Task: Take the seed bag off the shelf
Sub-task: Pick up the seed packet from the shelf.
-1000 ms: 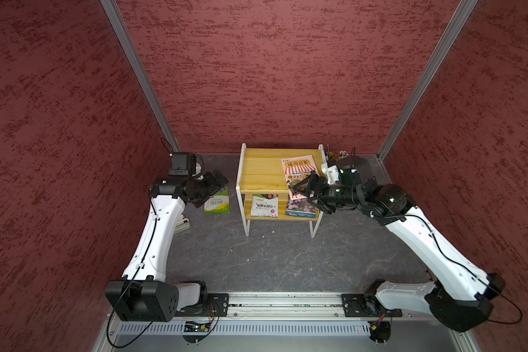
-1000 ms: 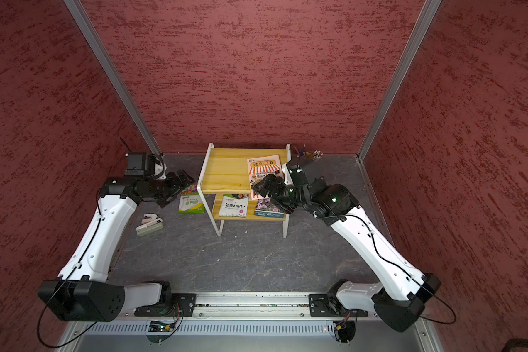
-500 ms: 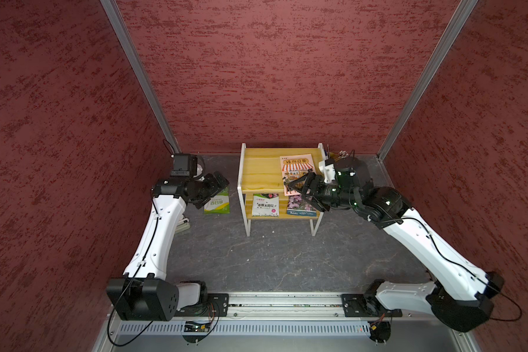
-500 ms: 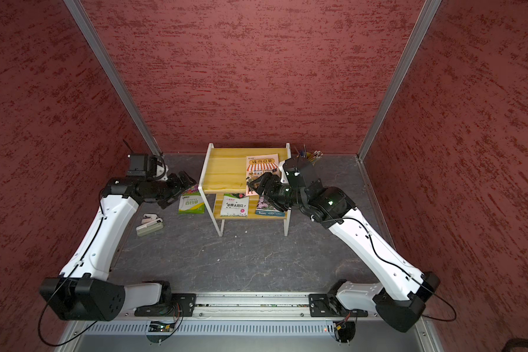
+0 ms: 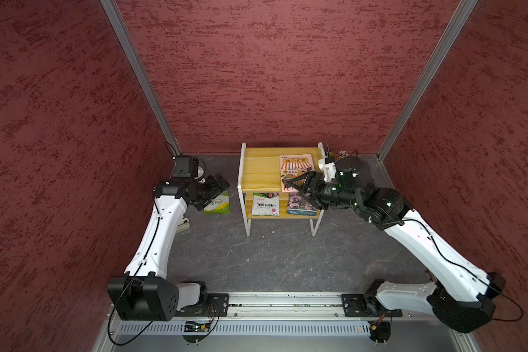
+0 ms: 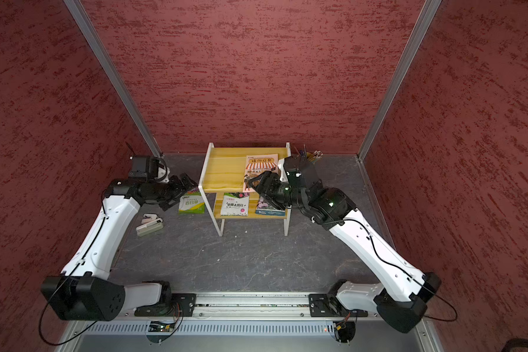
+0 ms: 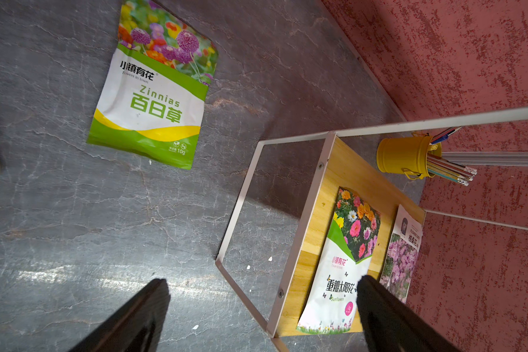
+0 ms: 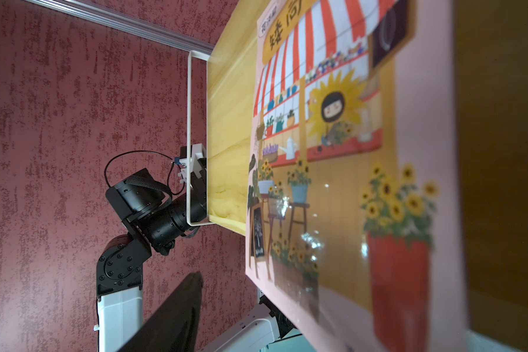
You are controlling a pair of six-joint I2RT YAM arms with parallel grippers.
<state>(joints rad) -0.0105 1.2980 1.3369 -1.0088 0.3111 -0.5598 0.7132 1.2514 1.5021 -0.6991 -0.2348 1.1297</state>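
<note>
the seed bag (image 5: 296, 170) with the striped flower-shop picture lies flat on the top board of the shelf (image 5: 258, 170), at the end nearer the right arm, and its front edge pokes just past the board's lip. the right gripper (image 5: 301, 190) is right at that front edge. its jaws stand apart with the overhanging edge in the gap between them. from the wrist the bag (image 8: 333, 152) fills most of the view, and i can't tell whether either finger touches it. on the lower board lie a white packet (image 5: 265, 204) and a purple-flowered packet (image 5: 301, 204). well off to the other side, the left gripper (image 7: 262, 280) hangs over the floor, spread wide and empty, near the zinnia packet (image 7: 153, 100) lying beside the shelf.
</note>
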